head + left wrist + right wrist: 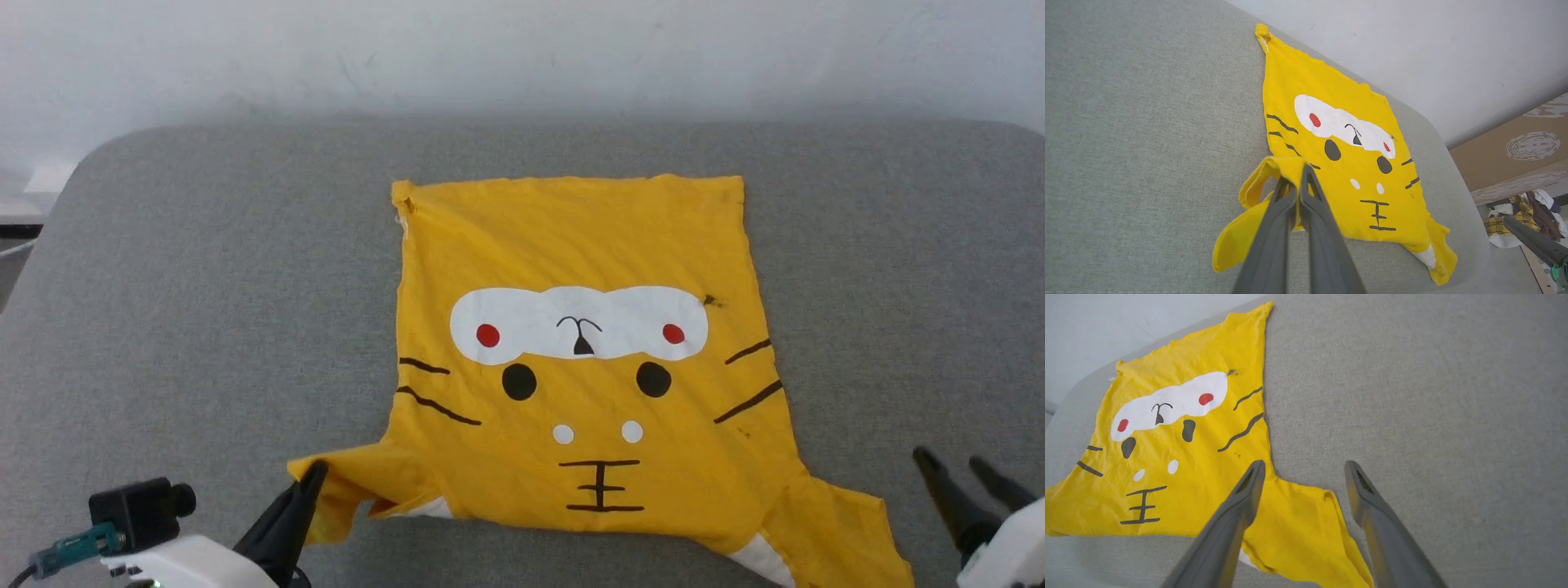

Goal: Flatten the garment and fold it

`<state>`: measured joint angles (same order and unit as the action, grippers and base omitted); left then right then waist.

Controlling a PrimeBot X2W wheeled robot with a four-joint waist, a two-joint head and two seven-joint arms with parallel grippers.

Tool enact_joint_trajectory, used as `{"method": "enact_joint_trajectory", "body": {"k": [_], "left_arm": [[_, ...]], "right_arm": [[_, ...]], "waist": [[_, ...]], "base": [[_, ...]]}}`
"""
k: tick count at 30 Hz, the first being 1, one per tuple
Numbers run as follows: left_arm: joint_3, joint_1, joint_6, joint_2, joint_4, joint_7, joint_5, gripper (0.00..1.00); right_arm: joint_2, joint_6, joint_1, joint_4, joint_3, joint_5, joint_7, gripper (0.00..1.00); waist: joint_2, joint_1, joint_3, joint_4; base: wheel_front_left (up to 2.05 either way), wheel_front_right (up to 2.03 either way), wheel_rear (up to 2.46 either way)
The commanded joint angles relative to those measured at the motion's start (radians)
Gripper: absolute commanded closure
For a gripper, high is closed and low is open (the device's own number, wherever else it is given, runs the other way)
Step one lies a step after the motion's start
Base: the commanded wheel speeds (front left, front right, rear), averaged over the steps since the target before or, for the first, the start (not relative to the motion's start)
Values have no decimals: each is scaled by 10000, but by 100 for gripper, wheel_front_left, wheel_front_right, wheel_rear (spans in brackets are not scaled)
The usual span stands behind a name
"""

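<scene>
The garment [588,245], a bright yellow T-shirt with a cartoon face, lies spread face-up on the grey padded surface [204,286], its hem toward the wall and its sleeves toward me. My left gripper [313,472] is shut on the left sleeve, lifting a bunched fold of it; the left wrist view shows yellow cloth [1274,167] pinched at the left gripper [1296,181]. My right gripper [951,459] stands open just right of the right sleeve [833,523], not touching it. In the right wrist view the right gripper [1305,467] hovers open above that sleeve [1306,522].
A white wall [522,49] runs behind the padded surface. Past the surface's right end, the left wrist view shows a cardboard box [1515,159] and a heap of clothes [1523,216] on the floor. Bare grey padding lies on both sides of the shirt.
</scene>
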<state>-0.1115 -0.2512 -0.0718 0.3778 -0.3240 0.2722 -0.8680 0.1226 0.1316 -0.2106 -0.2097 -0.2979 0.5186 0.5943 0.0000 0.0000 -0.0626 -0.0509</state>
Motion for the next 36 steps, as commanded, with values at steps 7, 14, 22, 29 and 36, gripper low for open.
{"method": "enact_joint_trajectory", "body": {"k": [7,14,22,29,36], "left_arm": [[-232,807,227,-55,-590,-220,352,100],[-541,1592,444,-93,-1060,-214,527,100],[-887,2434,705,-134,-1229,-186,713,100],[-1134,2933,869,-184,-1191,-137,791,100],[-1452,3325,1053,-283,-995,-165,922,100]], "right_arm": [[786,-9,2963,-139,688,-953,-526,0],[1417,-9,6313,1125,1512,-1393,366,0],[1723,-9,9186,2950,1411,-1900,1810,0],[1417,-9,10566,3990,1079,-2433,2689,0],[1147,-9,11347,4708,832,-3137,3050,0]], "waist": [[0,0,-1372,-109],[0,0,-2663,-328],[0,0,-3956,-784],[0,0,-4673,-1097],[0,0,-5103,-1475]], "base": [[0,0,0],[0,0,0],[0,0,0],[0,0,0],[0,0,0]]}}
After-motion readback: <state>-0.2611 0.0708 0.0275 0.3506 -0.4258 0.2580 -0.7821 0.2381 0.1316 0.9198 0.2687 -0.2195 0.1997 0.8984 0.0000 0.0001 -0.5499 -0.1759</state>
